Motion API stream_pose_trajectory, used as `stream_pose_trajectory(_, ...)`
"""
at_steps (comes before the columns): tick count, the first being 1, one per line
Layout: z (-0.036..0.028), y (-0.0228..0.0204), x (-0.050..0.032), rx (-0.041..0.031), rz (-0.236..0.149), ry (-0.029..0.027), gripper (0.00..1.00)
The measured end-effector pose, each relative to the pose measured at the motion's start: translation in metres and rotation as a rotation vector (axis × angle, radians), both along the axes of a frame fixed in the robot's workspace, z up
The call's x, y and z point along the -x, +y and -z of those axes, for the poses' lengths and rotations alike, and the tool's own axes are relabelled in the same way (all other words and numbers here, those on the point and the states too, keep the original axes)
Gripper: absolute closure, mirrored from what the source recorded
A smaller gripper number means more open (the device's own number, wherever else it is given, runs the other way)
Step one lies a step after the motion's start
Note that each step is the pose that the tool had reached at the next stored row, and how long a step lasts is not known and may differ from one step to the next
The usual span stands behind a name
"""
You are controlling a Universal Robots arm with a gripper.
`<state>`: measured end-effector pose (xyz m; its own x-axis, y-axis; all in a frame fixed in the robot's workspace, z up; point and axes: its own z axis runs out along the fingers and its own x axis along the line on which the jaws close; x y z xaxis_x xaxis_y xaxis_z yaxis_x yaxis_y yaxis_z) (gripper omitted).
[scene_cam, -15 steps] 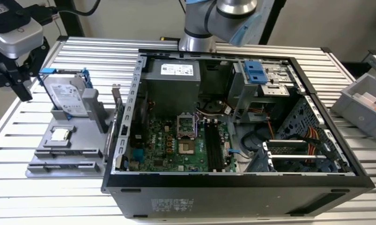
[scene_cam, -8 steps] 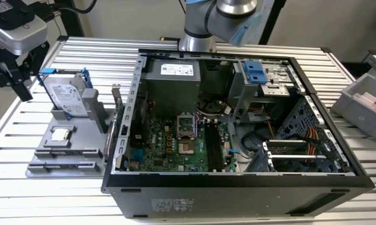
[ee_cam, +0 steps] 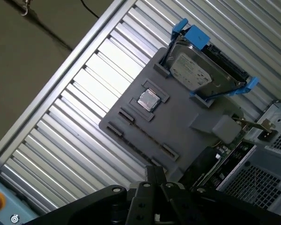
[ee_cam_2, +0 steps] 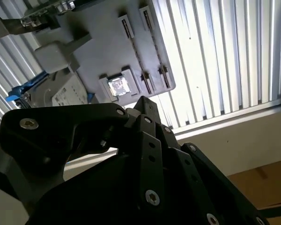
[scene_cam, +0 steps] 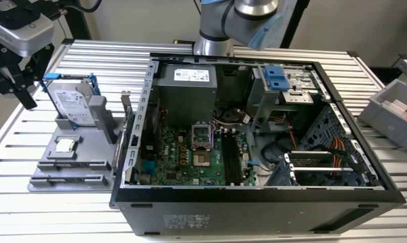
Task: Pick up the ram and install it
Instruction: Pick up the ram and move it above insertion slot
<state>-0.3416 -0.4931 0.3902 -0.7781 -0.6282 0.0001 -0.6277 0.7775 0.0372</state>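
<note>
Handling (judged): the ram, a thin board stick, was probably light, stiff and fragile; best gripped by its long edges at mid-length, clear of the contacts.
Appearance: too small to make out.
Pincer: the black linkage pincer (scene_cam: 15, 88) hung over the ribbed metal bench (scene_cam: 47, 217) at the exterior view's left; it was closed.
Tray: the flat grey plastic tray (scene_cam: 88, 153) carried two long narrow grey holders (scene_cam: 73, 165).
Location of ram: could not be told; either those holders or the long black motherboard slots (scene_cam: 231, 157) in the open black computer case (scene_cam: 257, 207).
</note>
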Motion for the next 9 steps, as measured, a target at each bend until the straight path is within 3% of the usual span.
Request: stream_pose_trajectory(9,0.0,0.0006,0.0,0.0,-0.01,0.0001,1.0)
